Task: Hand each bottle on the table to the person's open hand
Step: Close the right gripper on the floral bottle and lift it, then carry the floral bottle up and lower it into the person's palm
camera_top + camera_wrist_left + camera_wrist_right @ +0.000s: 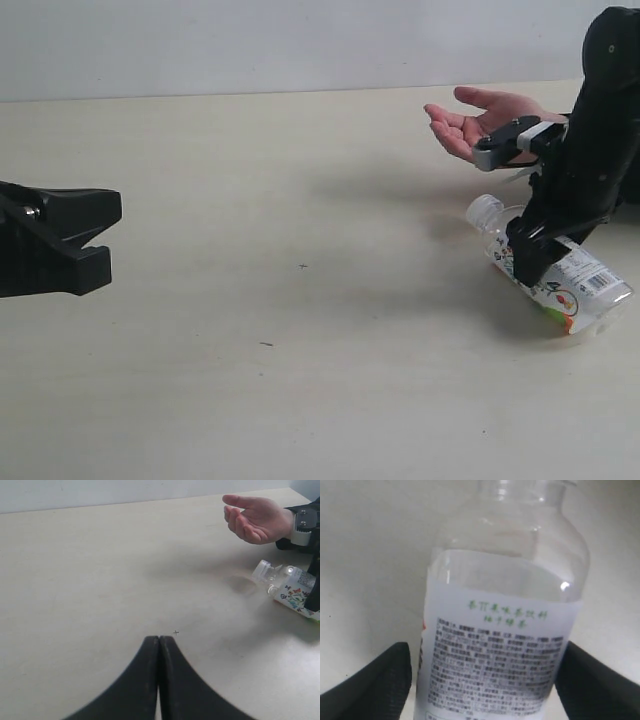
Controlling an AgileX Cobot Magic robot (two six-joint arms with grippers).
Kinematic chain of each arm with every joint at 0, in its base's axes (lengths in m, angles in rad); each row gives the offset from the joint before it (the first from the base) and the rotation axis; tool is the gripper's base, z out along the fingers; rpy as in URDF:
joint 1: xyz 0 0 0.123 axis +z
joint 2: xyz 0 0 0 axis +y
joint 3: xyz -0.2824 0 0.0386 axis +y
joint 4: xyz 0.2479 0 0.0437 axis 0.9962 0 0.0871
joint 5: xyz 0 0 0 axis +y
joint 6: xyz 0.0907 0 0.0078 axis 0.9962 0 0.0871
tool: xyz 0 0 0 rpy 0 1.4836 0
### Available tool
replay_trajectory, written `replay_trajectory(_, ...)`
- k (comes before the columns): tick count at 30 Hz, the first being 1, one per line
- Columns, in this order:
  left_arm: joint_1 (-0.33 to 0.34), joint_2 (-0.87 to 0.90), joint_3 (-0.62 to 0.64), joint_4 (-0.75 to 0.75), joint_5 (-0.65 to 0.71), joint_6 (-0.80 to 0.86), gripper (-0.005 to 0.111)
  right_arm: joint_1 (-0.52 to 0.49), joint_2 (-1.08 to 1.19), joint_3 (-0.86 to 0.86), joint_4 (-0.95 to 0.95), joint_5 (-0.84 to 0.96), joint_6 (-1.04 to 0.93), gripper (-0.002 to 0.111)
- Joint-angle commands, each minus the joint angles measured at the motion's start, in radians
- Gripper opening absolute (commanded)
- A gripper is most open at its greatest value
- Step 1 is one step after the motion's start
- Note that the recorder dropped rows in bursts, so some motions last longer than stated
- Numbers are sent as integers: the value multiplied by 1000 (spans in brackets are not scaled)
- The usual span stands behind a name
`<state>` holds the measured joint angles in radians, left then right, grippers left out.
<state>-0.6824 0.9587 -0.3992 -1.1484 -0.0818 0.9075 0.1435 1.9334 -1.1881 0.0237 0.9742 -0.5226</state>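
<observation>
Lying on its side on the table (300, 390) is 1 bottle (592, 283), over on the right. It is clear and wide, with a white label that has small flowers and tiny writing on it. Its cap end (485, 210) points toward the middle of the table. The right gripper (535, 262) comes down on the bottle from above. In the right wrist view, 1 black finger (375, 685) sits on each side of the label and both are close to it, but the jaws are still closing and not yet holding the bottle. Just behind the bottle, a person's hand (480, 120) is held out over the table, open, with the palm up and the fingers a bit curled. The hand is near the bottle but not touching it. Far away on the other side is the left gripper (159, 642). Its 2 black fingers are pushed tight together with nothing between them, and it hangs well above a bare part of the table.
</observation>
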Motion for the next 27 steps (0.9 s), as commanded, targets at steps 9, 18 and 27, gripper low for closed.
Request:
replay_trajectory(9, 2, -5, 4, 1, 1, -1, 2, 2, 1, -6, 1, -3, -8, 26)
replay_trajectory(18, 2, -5, 4, 1, 1, -1, 2, 2, -23, -6, -3, 66, -15, 0)
replay_trajectory(27, 2, -5, 4, 1, 21, -1, 2, 2, -118, -96, 131, 215, -19, 0)
